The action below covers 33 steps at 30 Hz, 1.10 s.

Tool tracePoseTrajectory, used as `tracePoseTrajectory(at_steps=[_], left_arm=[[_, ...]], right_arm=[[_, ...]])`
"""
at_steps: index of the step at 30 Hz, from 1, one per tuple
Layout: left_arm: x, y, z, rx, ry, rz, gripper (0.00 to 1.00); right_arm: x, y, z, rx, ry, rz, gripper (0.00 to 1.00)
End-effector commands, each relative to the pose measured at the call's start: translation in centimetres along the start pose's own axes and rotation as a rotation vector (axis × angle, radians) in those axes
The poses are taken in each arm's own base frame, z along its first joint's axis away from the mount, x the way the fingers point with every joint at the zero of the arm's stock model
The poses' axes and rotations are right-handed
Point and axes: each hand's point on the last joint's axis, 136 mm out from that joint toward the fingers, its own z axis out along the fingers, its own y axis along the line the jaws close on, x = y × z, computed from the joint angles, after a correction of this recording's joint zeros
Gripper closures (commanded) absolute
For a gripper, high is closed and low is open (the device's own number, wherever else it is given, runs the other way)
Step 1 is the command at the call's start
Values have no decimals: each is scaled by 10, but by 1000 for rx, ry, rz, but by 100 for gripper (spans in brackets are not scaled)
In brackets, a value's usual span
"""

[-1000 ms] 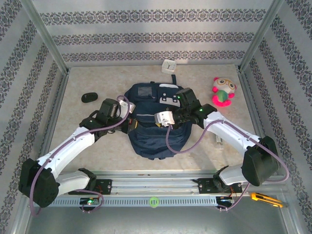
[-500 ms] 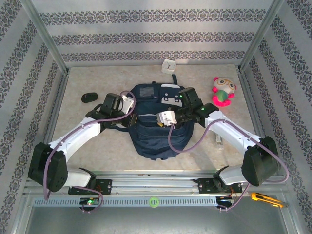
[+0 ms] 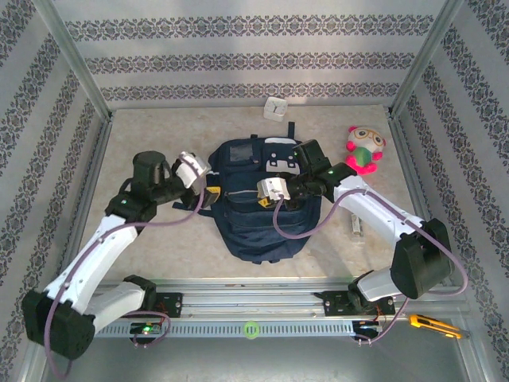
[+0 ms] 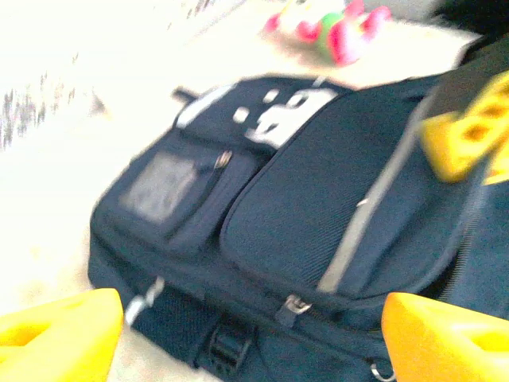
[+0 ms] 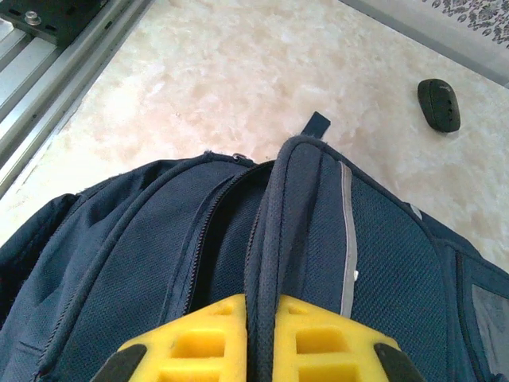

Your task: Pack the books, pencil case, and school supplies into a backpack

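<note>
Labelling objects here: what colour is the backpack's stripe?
Light grey stripe on the navy backpack, clearest in the right wrist view.

Yellow right pincer (image 5: 261, 309) clamped on backpack (image 5: 382, 263) flap, black oval object (image 5: 439, 104) on table (image 5: 238, 72)

A large navy-blue fabric backpack (image 3: 246, 231) lies flat at the middle of the worktop (image 3: 183, 239), top towards the far edge; a small white box (image 3: 276, 107) stands behind it at the far edge; a pink-and-green plush toy (image 3: 363, 151) sits to its right, near the right edge; a black oval object (image 5: 439, 104) lies apart on its left.
</note>
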Motion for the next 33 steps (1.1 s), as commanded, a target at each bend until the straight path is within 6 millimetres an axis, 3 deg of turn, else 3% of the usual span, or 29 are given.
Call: tracePoseTrajectory(at_steps=[1,4,8,11,14,17,19,21,23,25,27,29,33], left_arm=[[-4,-41,-4,207,-76,275,16],[-2,-52,5,269,-63,359,21],[4,-62,34,319,-7,432,24],[6,-61,63,280,4,474,27],[2,-59,83,255,-17,468,42],[3,-54,97,228,-20,444,44],[3,-52,102,217,-21,436,56],[3,-49,103,197,-20,425,77],[3,-45,101,167,-10,420,92],[4,-40,98,138,10,400,100],[7,-37,93,127,34,381,100],[10,-33,89,117,47,358,100],[11,-34,86,124,42,344,100]], right_arm=[[-26,2,-3,-42,-114,-4,100],[-28,1,-3,-43,-120,0,100],[-29,0,-3,-42,-129,5,100],[-29,-1,-2,-42,-130,11,100],[-31,-2,-1,-47,-147,17,100],[-34,-1,-1,-54,-163,16,100],[-34,-1,-1,-54,-164,15,100],[-33,-2,-2,-48,-161,14,100],[-34,-4,-7,-30,-169,22,100],[-34,-7,-14,2,-178,40,91],[-28,-11,-21,57,-175,86,73],[-17,-14,-30,131,-174,135,62],[14,-7,-43,238,-139,243,53]])
